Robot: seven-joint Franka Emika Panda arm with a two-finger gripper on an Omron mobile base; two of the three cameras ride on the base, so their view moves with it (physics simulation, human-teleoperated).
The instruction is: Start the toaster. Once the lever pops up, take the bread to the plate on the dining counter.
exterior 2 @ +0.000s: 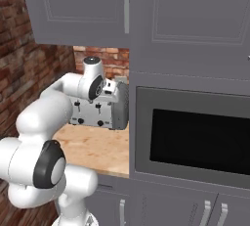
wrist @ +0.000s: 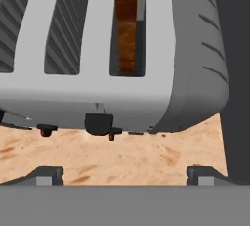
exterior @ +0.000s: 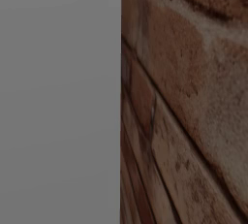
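In the hand view I look down on the silver toaster from just above. The bread, a brown slice, sits down in its right-hand slot. A dark lever sticks out of the toaster's near face, with small red-tipped knobs beside it. My gripper hovers over the wood counter in front of that face, open and holding nothing. In the right base view the toaster stands at the back of the counter, with my white arm bent over it. The plate and the dining counter are out of view.
A tall grey cabinet with a built-in oven stands directly right of the toaster. Grey wall cupboards hang above it and a brick wall closes the left. The left base view faces a grey panel and bricks at close range.
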